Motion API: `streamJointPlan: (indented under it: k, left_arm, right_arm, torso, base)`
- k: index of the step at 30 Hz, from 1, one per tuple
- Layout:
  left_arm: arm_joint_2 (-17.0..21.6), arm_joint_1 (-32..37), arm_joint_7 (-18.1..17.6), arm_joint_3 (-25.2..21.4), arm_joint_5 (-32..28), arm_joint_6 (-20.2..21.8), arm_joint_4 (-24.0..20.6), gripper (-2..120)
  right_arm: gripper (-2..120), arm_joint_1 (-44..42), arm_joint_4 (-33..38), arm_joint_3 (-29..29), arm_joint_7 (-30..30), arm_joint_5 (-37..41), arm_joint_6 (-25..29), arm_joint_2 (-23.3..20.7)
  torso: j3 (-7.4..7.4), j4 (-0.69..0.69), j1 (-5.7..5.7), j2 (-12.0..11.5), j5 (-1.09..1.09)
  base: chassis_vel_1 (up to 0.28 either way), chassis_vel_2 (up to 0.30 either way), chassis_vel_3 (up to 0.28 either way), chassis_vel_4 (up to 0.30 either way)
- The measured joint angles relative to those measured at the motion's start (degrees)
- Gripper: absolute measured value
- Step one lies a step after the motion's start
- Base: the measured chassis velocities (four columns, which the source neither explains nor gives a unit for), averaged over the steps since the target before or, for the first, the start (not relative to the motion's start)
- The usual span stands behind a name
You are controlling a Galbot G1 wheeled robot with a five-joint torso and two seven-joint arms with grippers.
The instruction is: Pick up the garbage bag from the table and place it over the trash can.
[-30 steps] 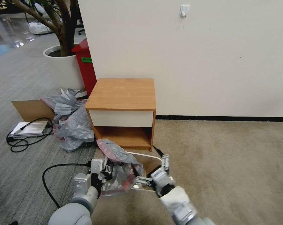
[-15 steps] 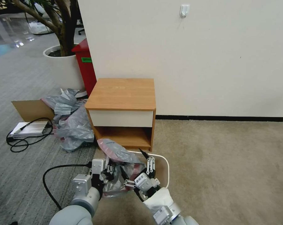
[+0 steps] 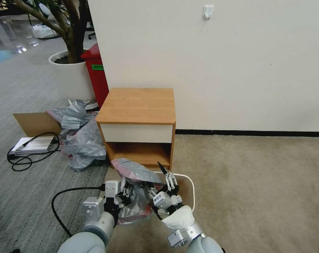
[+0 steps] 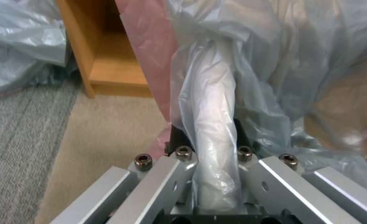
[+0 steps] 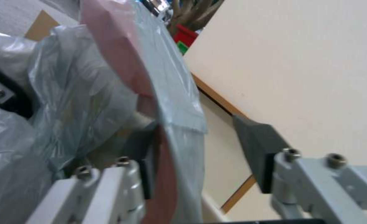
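The garbage bag is thin and grey with a pink-red band, and we see it bunched up over the trash can, which stands on the carpet just in front of the table. The bag hides most of the can, but part of the can's pale rim shows on the side away from the heap of bags. We see our left gripper at the left side of the can, and its fingers are squeezed together on a fold of the bag. In the left wrist view the bag is wrapped over the can's rim and pinched between the two fingers. Our right gripper is on the other side of the bag, over the can. Its fingers are about half open and closing. In the right wrist view the bag's edge hangs in the gap beside one finger, and the other finger is out in the air, touching nothing. The heap of grey bags lies on the floor beside the table. A red bin and a white planter stand behind the table's far corner, near the wall.
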Motion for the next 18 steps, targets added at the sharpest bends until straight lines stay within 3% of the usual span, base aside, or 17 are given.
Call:
streamJointPlan:
  k: [11, 18]
  left_arm:
    - [-0.84, -0.71, -1.45, -0.96, -1.55, 0.86, 1.06, 3]
    - [-0.98, -0.42, -1.52, -0.68, -1.68, 0.88, 0.72, 3]
  right_arm:
    - [4, -1.01, 0.72, -0.11, 0.62, 0.07, 0.79, 0.00]
    - [0, -0.76, 0.30, -0.17, 0.39, 1.18, 1.10, 0.41]
  torso:
    - [0.00, -0.01, 0.00, 0.00, 0.02]
    - [0.00, -0.03, 0.00, 0.00, -0.01]
  base:
    - [0.000, 0.000, 0.000, 0.000]
    - [0.000, 0.000, 0.000, 0.000]
